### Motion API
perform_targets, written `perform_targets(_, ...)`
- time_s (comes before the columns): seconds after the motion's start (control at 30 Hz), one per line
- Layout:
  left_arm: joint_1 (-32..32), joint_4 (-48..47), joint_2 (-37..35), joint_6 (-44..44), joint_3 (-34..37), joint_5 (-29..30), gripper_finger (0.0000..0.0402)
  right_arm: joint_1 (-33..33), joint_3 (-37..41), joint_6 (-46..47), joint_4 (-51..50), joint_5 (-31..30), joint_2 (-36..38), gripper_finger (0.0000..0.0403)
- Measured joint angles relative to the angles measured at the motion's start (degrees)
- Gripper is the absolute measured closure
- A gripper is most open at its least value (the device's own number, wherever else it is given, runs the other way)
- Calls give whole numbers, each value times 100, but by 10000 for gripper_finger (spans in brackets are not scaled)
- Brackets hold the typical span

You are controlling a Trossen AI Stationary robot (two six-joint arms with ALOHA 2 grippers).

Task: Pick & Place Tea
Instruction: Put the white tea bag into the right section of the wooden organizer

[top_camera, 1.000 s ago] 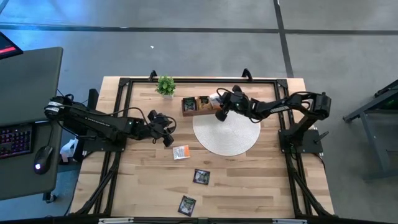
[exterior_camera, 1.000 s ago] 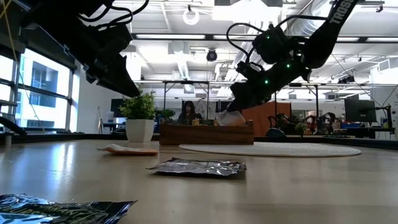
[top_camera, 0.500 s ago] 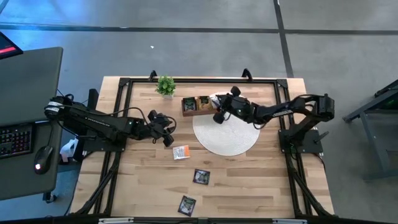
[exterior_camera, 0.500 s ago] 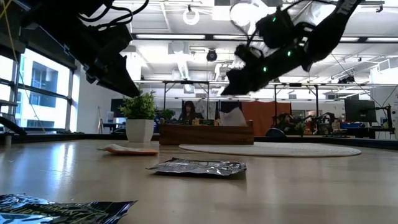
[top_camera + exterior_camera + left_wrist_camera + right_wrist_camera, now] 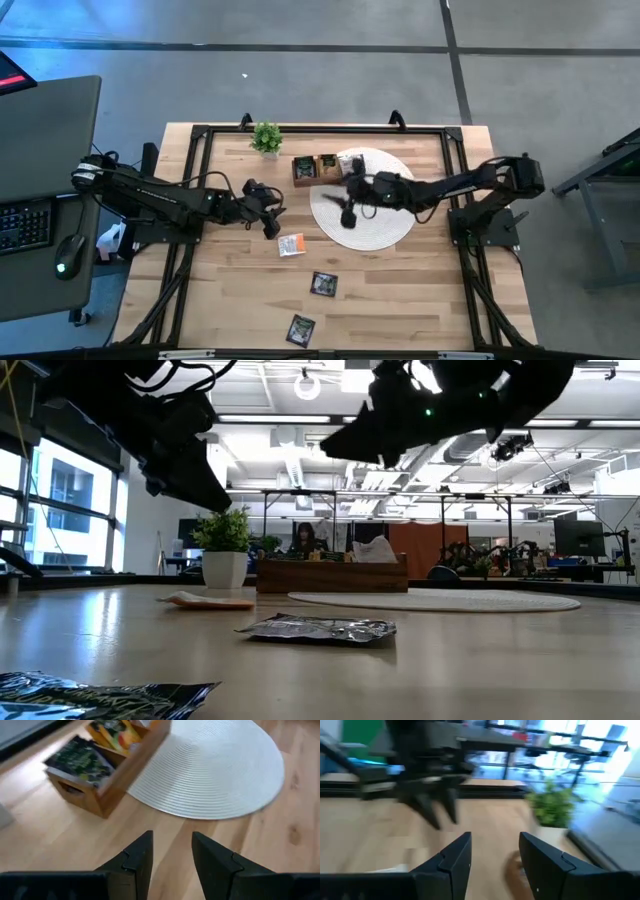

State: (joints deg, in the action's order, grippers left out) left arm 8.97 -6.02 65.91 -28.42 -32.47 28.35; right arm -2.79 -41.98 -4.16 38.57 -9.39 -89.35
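The right gripper (image 5: 347, 205) is raised above the round white woven mat (image 5: 385, 226), over the mat's left part, with its arm reaching in from the table's right edge. Its fingers (image 5: 454, 857) stand parted with nothing between them. The right wrist view is smeared; it shows the other arm, a green plant and bare wood, and little else can be made out.

The left gripper (image 5: 272, 212) hangs over bare table between the tray and the loose sachets. Its fingers (image 5: 137, 856) are parted by a narrow gap and hold nothing.

Tea, as found:
- A white-and-orange sachet (image 5: 291, 244) lies flat on the wood just below the left gripper (seen edge-on in the low view (image 5: 211, 600)).
- A black sachet with green print (image 5: 324, 284) lies nearer the front edge, its foil crumpled in the low view (image 5: 317, 628).
- A second black sachet (image 5: 301, 329) lies at the front edge; the low view cuts it off at the corner (image 5: 100, 698).
- The wooden compartment tray (image 5: 318, 168) stands at the mat's upper left edge. The left wrist view shows a black-and-green sachet (image 5: 81, 761) in its end compartment and a yellowish one (image 5: 115, 731) in the next, partly cropped.
- A pale sachet (image 5: 374, 550) stands up out of the tray in the low view.

How many sachets the tray holds cannot be counted. A small potted plant (image 5: 266, 138) stands at the table's back edge, well clear of both grippers.
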Motion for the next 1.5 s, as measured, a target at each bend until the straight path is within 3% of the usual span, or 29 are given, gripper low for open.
perform_targets(0.3, 2, -177, 0, -588, -2, -1362, 268, 921, -1143, 390, -174, -58, -1471, 242)
perform_targets(0.47, 22, -581, 0, -707, -2, -2038, 268, 999, -2160, 260, -1040, 110, -2306, 242)
perform_targets(0.67, 443, -842, -2, -796, -3, -1698, 268, 807, -3202, 573, -2356, 466, -3127, 243)
perform_targets(0.83, 1059, -1163, -4, -1241, -2, -1473, 268, 607, -3793, 671, -2434, 1407, -3615, 243)
perform_targets(1.03, 1768, -1255, -5, -1727, -2, -793, 268, 450, -4370, 673, -2576, 1983, -4245, 247)
perform_targets(1.2, 2091, -1458, -7, -1754, -2, -355, 268, 395, -4515, 666, -2910, 1673, -4455, 253)
perform_targets(1.33, 2107, -1618, -4, -1847, -2, -252, 268, 389, -4436, 540, -2889, 1640, -4455, 282)
perform_targets(1.5, 2107, -1679, -4, -1860, -2, -98, 268, 349, -4438, 592, -2898, 1642, -4449, 368)
